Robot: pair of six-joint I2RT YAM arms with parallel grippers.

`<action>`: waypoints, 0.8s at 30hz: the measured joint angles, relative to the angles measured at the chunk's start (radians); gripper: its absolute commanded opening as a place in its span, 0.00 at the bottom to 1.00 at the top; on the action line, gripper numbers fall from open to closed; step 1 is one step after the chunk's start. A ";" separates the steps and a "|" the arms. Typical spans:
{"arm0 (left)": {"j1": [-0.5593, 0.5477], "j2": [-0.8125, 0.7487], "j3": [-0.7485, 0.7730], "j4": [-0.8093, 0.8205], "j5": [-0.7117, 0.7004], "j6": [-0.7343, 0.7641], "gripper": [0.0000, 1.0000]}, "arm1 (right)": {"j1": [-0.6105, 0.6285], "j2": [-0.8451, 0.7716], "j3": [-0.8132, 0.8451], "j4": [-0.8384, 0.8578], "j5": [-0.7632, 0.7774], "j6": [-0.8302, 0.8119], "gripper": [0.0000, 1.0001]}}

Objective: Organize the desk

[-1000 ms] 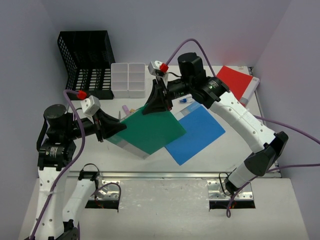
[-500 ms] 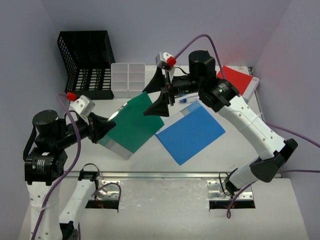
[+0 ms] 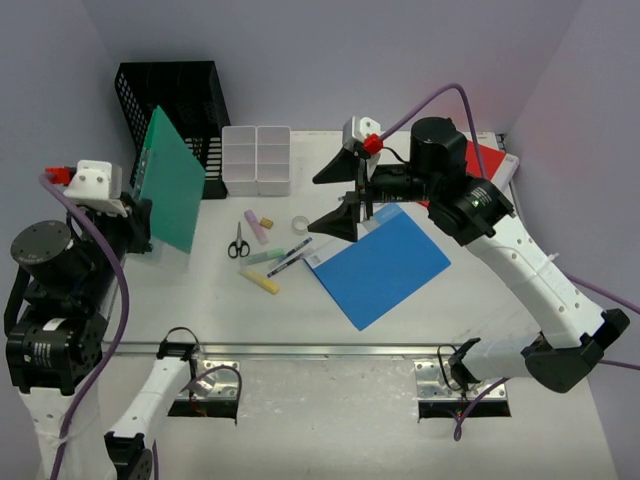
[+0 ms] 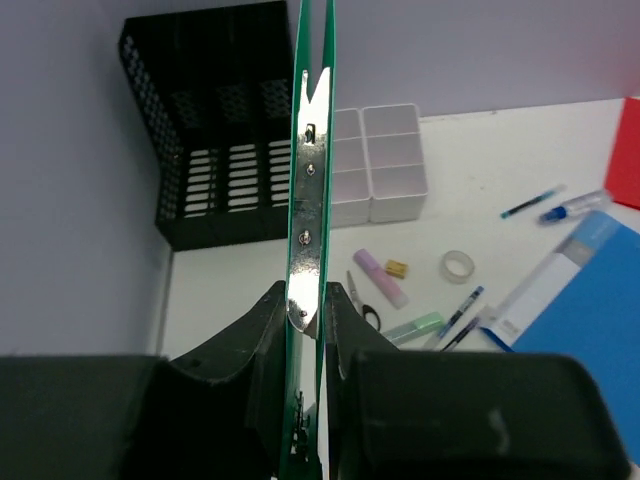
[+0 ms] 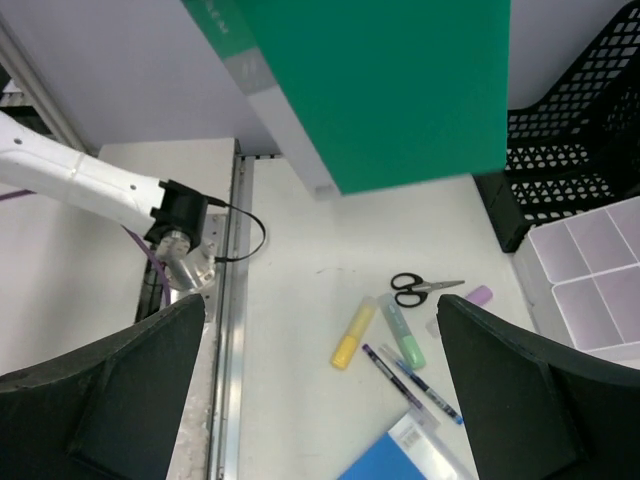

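Well, my left gripper (image 4: 305, 300) is closed narrow on the green folder (image 3: 170, 185). One finger (image 4: 262, 335) presses on each side, next to the shiny metal strip (image 4: 304, 250) inside. The folder stands on its edge, up in the air, in front of the black mesh file rack (image 3: 185, 105). I cannot tell if they touch. In the top view the folder is partly behind my left jaws, and in the left wrist view its lower end is cut off by the pic edge.

My right gripper (image 3: 320, 203) is spread wide and holds nothing. It hangs above the desk (image 3: 450, 305), near the corner of the blue folder (image 3: 385, 265), which lies flat on the desk approx. in the middle. The desk fills the scene under both arms, w/ its silver rail (image 3: 330, 350) at the near edge.

Between the two folders lie small things: scissors (image 3: 238, 242), a tape roll (image 3: 299, 222), pink (image 3: 255, 227), green (image 3: 265, 257) and yellow (image 3: 262, 282) highlighters, and pens (image 3: 292, 254) too thin to count for sure. The white compartment tray (image 3: 257, 158) sits just beside the rack. A red flat thing (image 3: 485, 160) at the far right corner is partly behind my right arm. Notebook or folder, I cannot say.
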 measured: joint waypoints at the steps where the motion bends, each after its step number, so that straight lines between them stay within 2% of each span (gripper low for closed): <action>1: -0.004 0.028 0.036 -0.002 -0.035 0.006 0.00 | -0.001 -0.007 -0.011 -0.007 0.007 -0.012 0.99; 6: -0.008 0.192 0.220 0.005 -0.162 0.047 0.00 | -0.001 -0.016 -0.036 -0.036 0.033 -0.058 0.99; 14: -0.008 0.433 0.466 0.036 -0.267 0.155 0.00 | -0.001 -0.020 -0.067 -0.068 0.046 -0.100 0.99; 24: -0.007 0.574 0.480 0.194 -0.305 0.260 0.00 | -0.001 -0.020 -0.106 -0.091 0.023 -0.111 0.99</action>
